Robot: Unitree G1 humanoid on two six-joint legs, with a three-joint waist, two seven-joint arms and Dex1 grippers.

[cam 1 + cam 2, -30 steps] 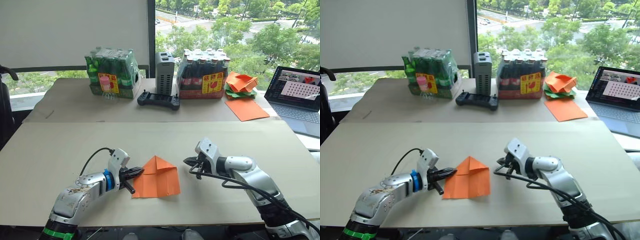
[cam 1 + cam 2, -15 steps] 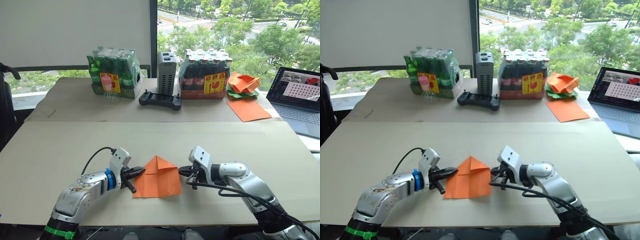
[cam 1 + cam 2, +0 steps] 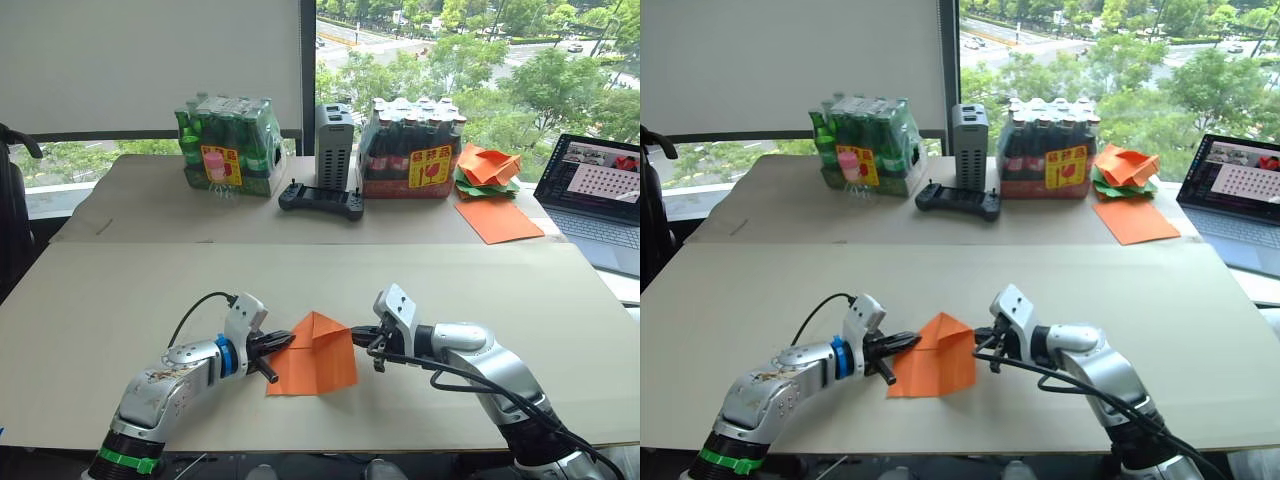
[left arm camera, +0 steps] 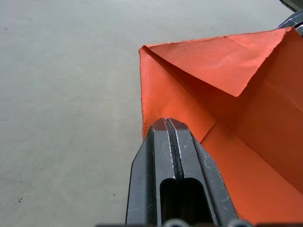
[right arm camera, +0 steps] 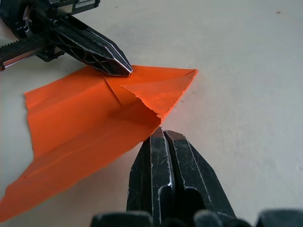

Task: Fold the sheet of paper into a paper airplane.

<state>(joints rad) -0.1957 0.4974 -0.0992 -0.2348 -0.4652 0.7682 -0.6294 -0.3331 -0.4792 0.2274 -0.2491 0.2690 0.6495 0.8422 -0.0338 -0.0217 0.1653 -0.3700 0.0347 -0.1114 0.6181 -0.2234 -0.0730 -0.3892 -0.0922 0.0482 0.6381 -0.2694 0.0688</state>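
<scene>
The sheet of paper (image 3: 315, 355) lies near the table's front edge, bright orange, with two corner folds meeting in a point at its far end. My left gripper (image 3: 285, 342) is shut, and its tip (image 4: 166, 124) rests on the sheet's left part. My right gripper (image 3: 358, 334) is also shut. Its tip (image 5: 161, 133) touches the sheet's right edge, which curls up slightly there. In the right wrist view the left gripper (image 5: 124, 70) presses down on the sheet (image 5: 85, 118) from the other side.
Along the back of the table (image 3: 120, 290) stand a green bottle pack (image 3: 222, 145), a grey box (image 3: 333, 145), a black controller (image 3: 320, 200) and a dark bottle pack (image 3: 412, 150). A heap of crumpled papers (image 3: 485, 168), a larger orange sheet (image 3: 495, 220) and a laptop (image 3: 595, 195) are at back right.
My right gripper has moved left across the table until its tip met the sheet's right edge. The left gripper has stayed on the sheet's left side.
</scene>
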